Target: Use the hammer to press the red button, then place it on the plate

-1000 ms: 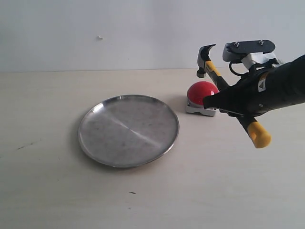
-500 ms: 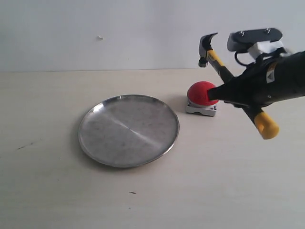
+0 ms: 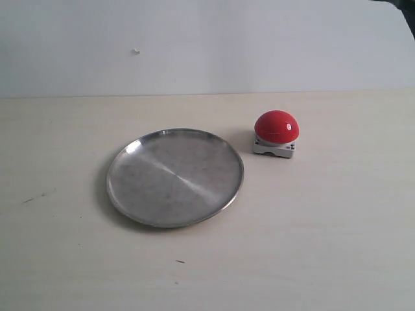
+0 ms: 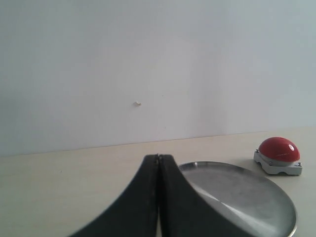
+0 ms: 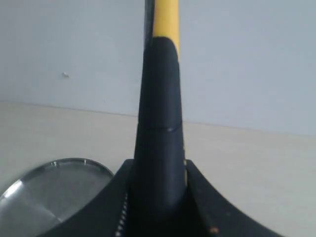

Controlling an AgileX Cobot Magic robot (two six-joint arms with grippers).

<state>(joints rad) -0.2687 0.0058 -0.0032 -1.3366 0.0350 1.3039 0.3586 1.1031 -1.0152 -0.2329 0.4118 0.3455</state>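
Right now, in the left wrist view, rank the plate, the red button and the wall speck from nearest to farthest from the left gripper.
1. plate, just beyond the shut left gripper.
2. red button, past the plate's far edge.
3. wall speck, farthest back, behind both.

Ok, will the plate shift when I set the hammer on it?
Probably slides a little: the plate looks like thin, smooth metal on a smooth table. Its low rim may rock if the hammer lands off-centre.
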